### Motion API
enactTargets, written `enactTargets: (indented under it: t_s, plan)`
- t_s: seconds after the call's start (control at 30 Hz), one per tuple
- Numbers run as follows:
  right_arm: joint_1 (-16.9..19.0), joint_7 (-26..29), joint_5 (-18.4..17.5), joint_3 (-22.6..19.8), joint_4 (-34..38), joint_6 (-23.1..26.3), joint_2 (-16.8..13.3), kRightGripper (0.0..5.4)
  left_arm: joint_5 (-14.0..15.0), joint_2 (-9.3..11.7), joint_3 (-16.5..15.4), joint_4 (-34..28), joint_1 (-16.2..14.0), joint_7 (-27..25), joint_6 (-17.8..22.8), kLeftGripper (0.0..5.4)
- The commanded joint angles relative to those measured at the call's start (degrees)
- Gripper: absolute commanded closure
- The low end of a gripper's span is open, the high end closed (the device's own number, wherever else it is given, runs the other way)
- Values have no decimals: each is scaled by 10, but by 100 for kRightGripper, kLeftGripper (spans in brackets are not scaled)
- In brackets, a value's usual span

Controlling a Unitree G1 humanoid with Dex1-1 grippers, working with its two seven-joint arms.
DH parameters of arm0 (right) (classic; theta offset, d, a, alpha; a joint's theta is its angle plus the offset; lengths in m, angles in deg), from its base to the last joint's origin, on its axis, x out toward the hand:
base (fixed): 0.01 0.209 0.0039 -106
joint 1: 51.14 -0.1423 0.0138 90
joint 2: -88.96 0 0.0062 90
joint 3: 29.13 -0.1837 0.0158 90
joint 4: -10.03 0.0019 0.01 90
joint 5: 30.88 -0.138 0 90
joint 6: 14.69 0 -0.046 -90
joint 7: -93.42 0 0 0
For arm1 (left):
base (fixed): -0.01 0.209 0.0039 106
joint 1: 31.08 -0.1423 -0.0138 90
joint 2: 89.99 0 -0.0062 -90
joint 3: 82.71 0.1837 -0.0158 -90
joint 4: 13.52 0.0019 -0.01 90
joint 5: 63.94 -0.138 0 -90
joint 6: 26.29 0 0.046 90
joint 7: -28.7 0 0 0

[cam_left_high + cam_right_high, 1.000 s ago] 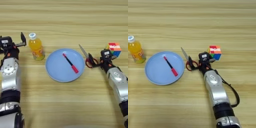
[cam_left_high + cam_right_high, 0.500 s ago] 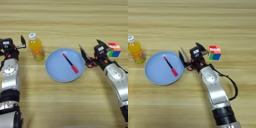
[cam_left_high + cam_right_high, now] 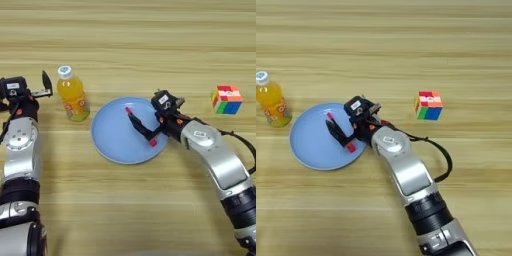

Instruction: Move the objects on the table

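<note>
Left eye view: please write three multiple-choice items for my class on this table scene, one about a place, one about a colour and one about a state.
1. Where does the pen lie?
A on the blue plate
B on the bare wood
C over the table's edge

2. What colour is the cap of the bottle?
A red
B white
C green

3. How is the bottle placed?
A on its side
B upright, capped
C upside down

Answers:
1 A, the pen lies across the plate, with the right gripper reaching over it.
2 B, the cap is white above the orange juice.
3 B, the bottle stands upright left of the plate, near the left gripper.
</note>
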Motion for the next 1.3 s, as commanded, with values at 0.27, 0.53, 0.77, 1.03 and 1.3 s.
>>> enactTargets:
  t_s: [0.27, 0.53, 0.77, 1.03, 1.3]
  plan:
    - [-24, 6, 22, 18, -99, -17, 11, 0, -3, 0, 5, -8, 0, 5, 3, 3]
    - [-26, 11, 22, 18, -129, -13, 17, 0, -3, 0, 6, -10, -1, 6, 3, 3]
    - [-32, 19, 24, 20, -158, 3, 20, 0, -4, -2, 7, -14, -3, 8, 4, 3]
    - [-35, 30, 26, 26, -183, 10, 21, 58, -4, -3, 8, -18, -5, 9, 5, 0]
    - [-33, 37, 23, 24, -184, 13, 24, 142, -5, -4, 9, -22, -6, 10, 6, 0]
